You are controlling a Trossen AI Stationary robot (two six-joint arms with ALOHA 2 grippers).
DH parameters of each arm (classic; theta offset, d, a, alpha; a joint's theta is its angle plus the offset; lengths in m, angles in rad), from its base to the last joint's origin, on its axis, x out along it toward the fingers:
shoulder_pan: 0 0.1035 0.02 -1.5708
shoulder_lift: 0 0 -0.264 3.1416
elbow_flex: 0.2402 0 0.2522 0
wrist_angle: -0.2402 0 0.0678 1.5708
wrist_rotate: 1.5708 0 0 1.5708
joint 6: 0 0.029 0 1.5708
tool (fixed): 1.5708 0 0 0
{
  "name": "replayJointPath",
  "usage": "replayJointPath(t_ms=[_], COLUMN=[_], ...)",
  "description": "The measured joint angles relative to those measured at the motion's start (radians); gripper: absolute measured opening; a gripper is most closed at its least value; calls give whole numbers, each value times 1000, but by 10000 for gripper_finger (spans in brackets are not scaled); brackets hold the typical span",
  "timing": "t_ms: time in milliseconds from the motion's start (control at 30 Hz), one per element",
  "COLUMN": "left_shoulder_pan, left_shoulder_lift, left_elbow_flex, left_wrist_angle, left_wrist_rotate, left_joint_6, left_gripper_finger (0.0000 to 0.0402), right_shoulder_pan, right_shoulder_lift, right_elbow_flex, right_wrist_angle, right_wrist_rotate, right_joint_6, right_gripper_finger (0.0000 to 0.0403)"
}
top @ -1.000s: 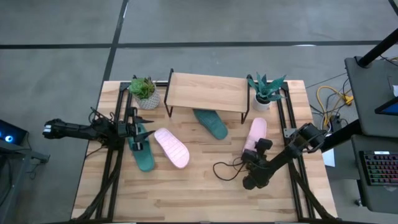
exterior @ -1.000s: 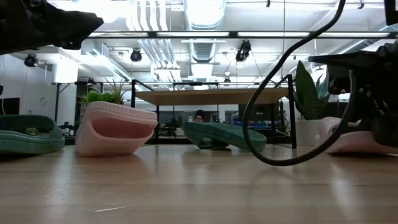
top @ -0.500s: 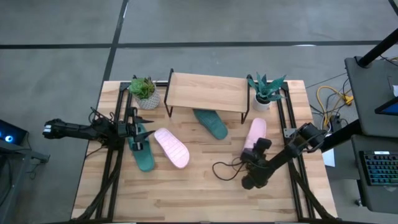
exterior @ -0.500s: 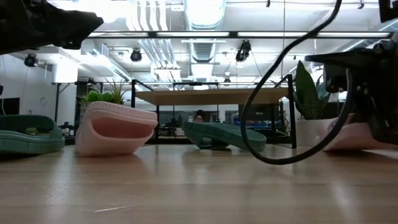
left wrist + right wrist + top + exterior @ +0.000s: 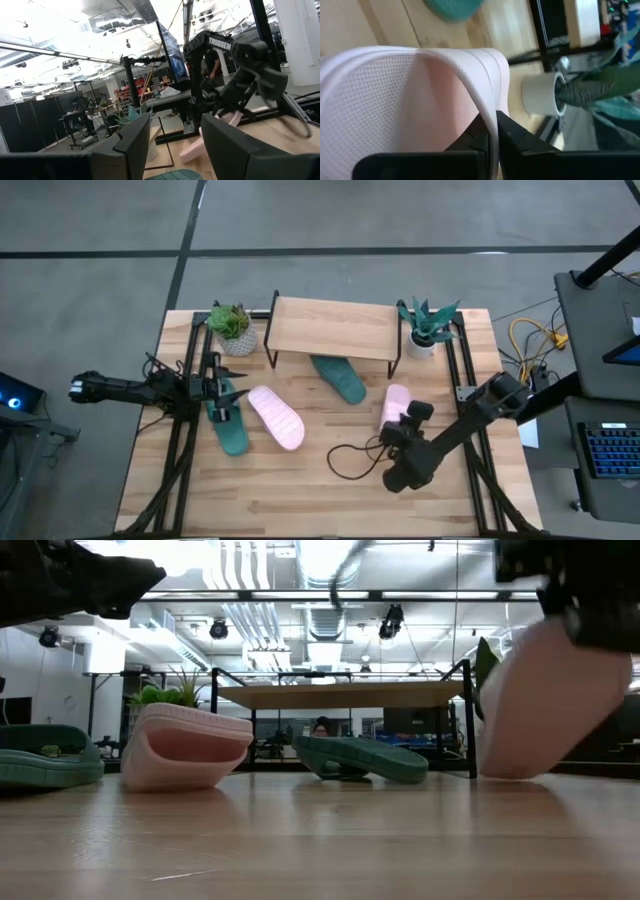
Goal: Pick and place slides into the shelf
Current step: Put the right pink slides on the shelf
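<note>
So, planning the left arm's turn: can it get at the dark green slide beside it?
Probably yes: the left pincer, open, hovers over that green slide with nothing between; the right pincer grips a pink slide.

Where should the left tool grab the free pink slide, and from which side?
The ribbed strap's front edge, from the table's front: the free pink slide lies sole-up, its strap arch open that way. The right tool pinches the lifted pink slide likewise.
</note>
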Motion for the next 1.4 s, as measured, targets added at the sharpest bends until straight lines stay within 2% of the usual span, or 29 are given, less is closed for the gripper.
replayJointPath(t_ms=[367,800,967,1167,1400], left_shoulder_pan=[0,0,0,0,0], left_shoulder_lift=[1,1,1,2,3], left_elbow_flex=[0,0,0,0,0], left_wrist_angle=[1,4,4,4,3], left_wrist_rotate=[0,0,0,0,0], left_joint_6=[0,0,0,0,0], left_gripper_finger=[164,164,164,164,164], right_shoulder_pan=[0,-28,-103,-250,-393], right_shoulder_lift=[-75,-79,-79,-79,-75], right_elbow_flex=[211,447,484,492,467], right_wrist_angle=[-4,-3,-4,-3,-3], right_wrist_rotate=[50,446,554,556,571], right_joint_6=[-148,-419,-465,-494,-603], right_gripper_finger=[12,12,12,12,12])
